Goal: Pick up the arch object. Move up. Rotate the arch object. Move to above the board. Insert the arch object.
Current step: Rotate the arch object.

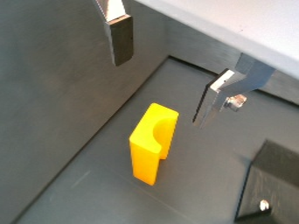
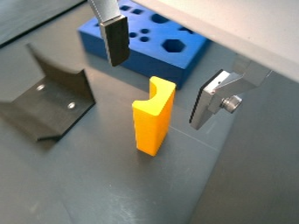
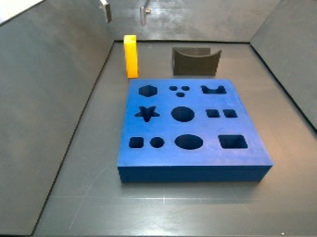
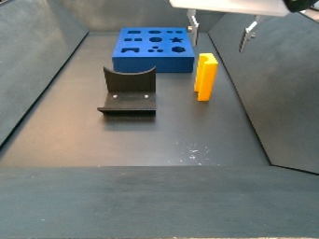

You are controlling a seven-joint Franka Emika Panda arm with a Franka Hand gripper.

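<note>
Two silver fingers [image 2: 114, 39] of the hand [image 2: 162, 72] hang spread wide and empty above the yellow block [image 2: 152, 115], one to each side of it, and in both wrist views the gap between them looks far broader than the block is thick. The block stands upright on the grey floor [image 4: 137, 140], its notch to one side, free of anything around it; standing tall like that, it offers one flat face and its notched face to the pads, which seems the reason the hand sits centred over it. Nothing is gripped yet, so I judge the pick-up has not begun and a turn of the hand at this height comes next. Just beyond the block lies the blue board [image 2: 146, 42], its dark holes facing up to receive it. Off to the side stands the fixture [image 2: 47, 98], well clear of the hand.
</note>
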